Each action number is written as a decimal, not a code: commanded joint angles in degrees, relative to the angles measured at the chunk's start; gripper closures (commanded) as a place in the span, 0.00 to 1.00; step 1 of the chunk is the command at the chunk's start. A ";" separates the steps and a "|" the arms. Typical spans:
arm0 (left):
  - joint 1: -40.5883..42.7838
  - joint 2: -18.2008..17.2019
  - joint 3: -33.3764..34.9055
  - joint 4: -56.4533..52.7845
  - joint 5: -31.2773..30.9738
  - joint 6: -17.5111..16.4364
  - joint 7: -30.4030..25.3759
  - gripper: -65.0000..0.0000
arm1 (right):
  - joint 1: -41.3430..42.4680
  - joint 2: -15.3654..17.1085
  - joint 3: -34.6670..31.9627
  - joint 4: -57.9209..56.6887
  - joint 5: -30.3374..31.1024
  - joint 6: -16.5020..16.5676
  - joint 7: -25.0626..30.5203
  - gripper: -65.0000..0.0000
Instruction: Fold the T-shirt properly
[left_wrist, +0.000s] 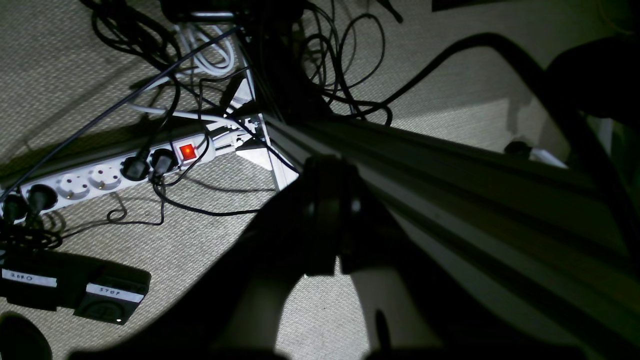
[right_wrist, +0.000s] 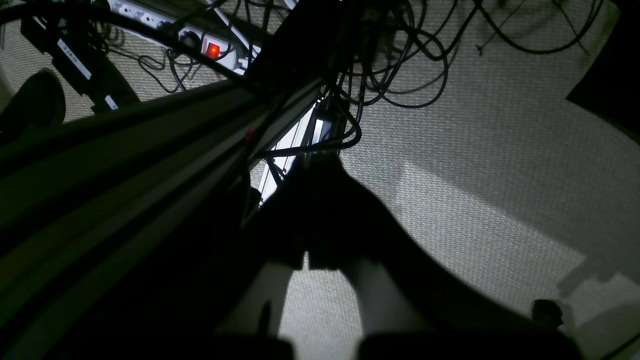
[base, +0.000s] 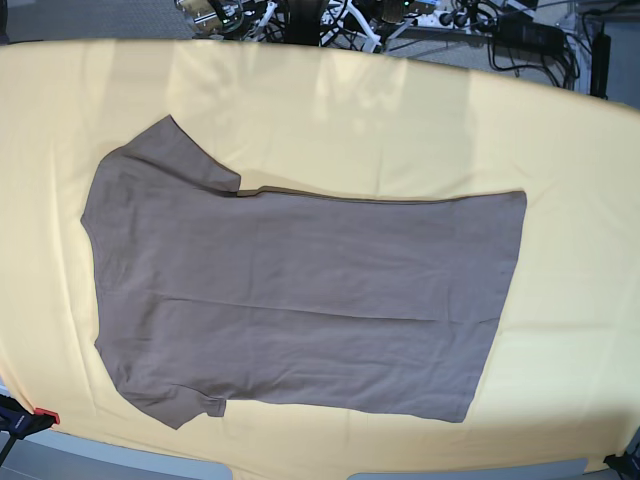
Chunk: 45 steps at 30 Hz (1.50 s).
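**Shirt spread flat, both arms parked off the table**

Nearest the base camera, the T-shirt (base: 300, 290) lies flat and unfolded on the yellow cloth (base: 400, 110), sleeves toward that view's left, ready for a first fold. Neither arm is over it. The left gripper (left_wrist: 336, 267) and right gripper (right_wrist: 306, 262) hang clenched and empty over carpet (left_wrist: 50, 75), likely a resting pose, with a power strip (left_wrist: 107, 177) beyond.

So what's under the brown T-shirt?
The T-shirt lies spread flat on a big yellow cloth, which shows all around it. Whatever the yellow cloth itself rests on is covered, and so is anything directly beneath the shirt.
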<state>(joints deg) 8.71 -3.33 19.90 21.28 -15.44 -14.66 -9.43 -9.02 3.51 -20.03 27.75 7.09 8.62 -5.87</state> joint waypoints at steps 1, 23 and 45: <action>0.15 0.50 0.17 0.46 0.00 -1.25 -0.87 1.00 | 0.15 0.17 0.15 0.55 0.31 0.37 1.44 1.00; 0.15 0.50 0.17 0.46 0.00 -1.22 -0.87 1.00 | 0.02 0.15 0.15 0.76 -4.68 -11.43 1.25 1.00; 3.10 0.44 0.17 7.67 -0.02 -1.25 15.37 1.00 | -1.62 0.35 0.15 1.86 -12.07 1.16 -15.06 1.00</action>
<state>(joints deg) 10.81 -3.68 19.81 28.84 -16.10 -13.78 5.06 -10.35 3.70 -20.01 29.39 -5.15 9.32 -20.93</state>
